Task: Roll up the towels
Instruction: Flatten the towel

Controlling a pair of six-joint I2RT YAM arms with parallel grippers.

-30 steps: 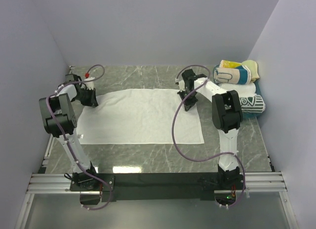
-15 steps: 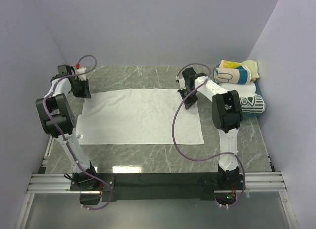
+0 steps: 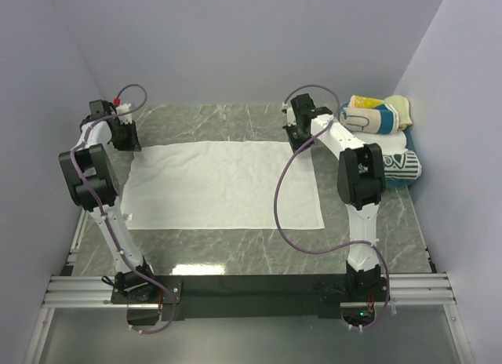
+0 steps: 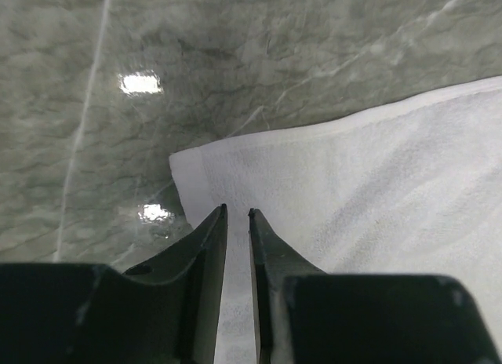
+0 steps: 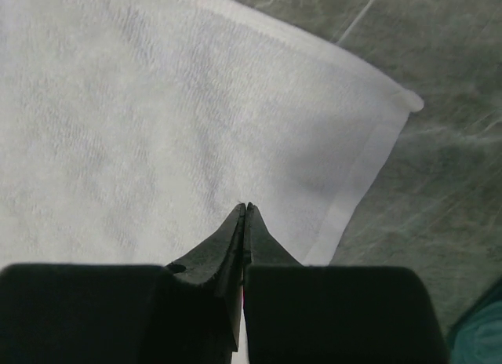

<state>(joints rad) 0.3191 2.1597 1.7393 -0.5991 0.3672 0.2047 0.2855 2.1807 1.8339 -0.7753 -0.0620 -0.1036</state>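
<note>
A large plain white towel [image 3: 220, 183] lies flat and spread out on the marble table. My left gripper [image 3: 125, 136] hovers at its far left corner. In the left wrist view [image 4: 237, 212] the jaws stand a narrow gap apart with nothing between them, over the towel corner [image 4: 204, 164]. My right gripper [image 3: 302, 134] is at the towel's far right corner. In the right wrist view [image 5: 245, 206] its tips are pressed together, empty, just above the towel [image 5: 157, 105]. Rolled towels sit at the right: a yellow-teal-white striped one [image 3: 376, 114] and a white one with dark print [image 3: 398, 163].
The rolled towels are stacked against the right wall, with another white roll [image 3: 384, 139] between them. A purple cable loops from the right arm over the towel's right part [image 3: 281, 199]. Walls close in the table on the left, far and right sides.
My left gripper has moved from the towel's left part back and left to its far left corner. My right gripper has shifted a little farther, toward the far right corner.
</note>
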